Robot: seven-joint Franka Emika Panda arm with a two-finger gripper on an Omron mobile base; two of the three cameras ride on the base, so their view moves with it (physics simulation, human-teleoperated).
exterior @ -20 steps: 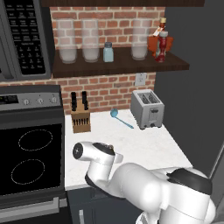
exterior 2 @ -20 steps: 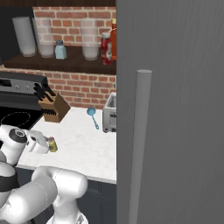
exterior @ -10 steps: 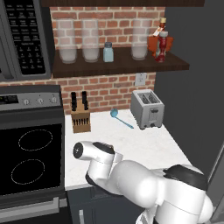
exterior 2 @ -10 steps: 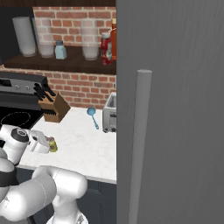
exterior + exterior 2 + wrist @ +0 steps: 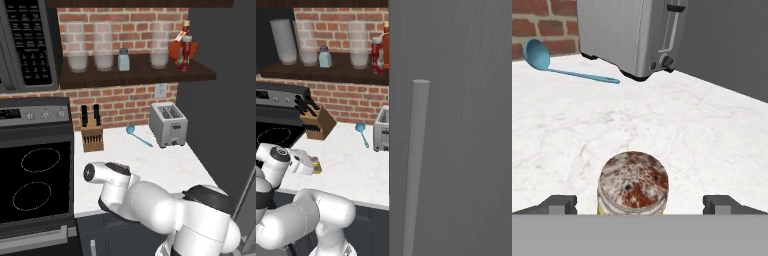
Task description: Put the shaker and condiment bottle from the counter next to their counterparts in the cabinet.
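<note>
My gripper (image 5: 640, 202) is hanging released, its fingertips (image 5: 559, 204) flanking the upright shaker (image 5: 633, 189) standing on the counter (image 5: 687, 130), centred directly between them.

A: What stands on the white counter (image 5: 165, 165)?

B: A silver toaster (image 5: 168, 124) against the brick wall (image 5: 125, 102), a blue ladle (image 5: 137, 135) lying just beside it, and a wooden knife block (image 5: 91, 134) nearer the stove (image 5: 35, 175).

A: And higher up?

B: Three tall glass jars (image 5: 103, 47) in a row, with a black microwave (image 5: 27, 42) beside them. A grey panel (image 5: 456, 125) with a long handle (image 5: 416, 165) stands upright on the right.
</note>
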